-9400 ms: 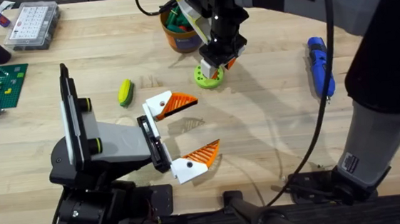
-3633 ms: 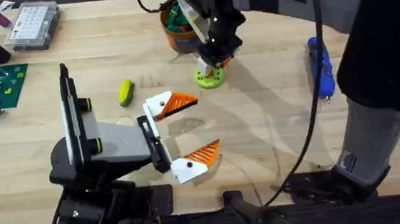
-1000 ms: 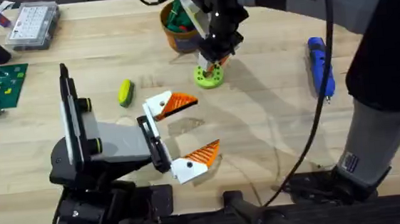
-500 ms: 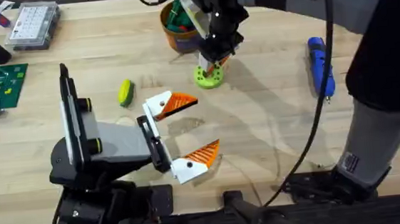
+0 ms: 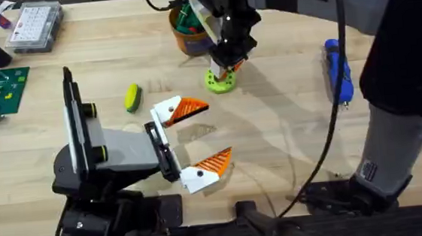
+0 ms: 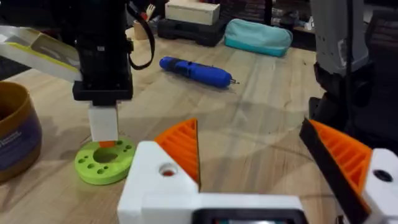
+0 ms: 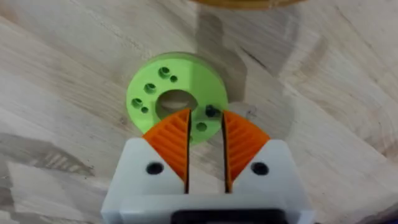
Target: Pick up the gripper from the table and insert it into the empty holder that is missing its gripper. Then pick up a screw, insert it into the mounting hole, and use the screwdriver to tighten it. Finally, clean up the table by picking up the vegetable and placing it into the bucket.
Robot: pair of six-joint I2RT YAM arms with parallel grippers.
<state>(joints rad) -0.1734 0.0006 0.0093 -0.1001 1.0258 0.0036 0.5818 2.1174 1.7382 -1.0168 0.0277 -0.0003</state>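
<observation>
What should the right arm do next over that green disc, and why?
Probably ease the right gripper straight down a touch. Its nearly shut tips hang just over the holder, beside the centre hole, with a small dark thing, maybe a screw, between them. The screwdriver lies apart, unused.

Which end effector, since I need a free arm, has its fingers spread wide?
The left end effector, near the table's front edge: its orange-padded fingers stand wide apart. The right end effector, over the green disc, has its fingers almost together.
</observation>
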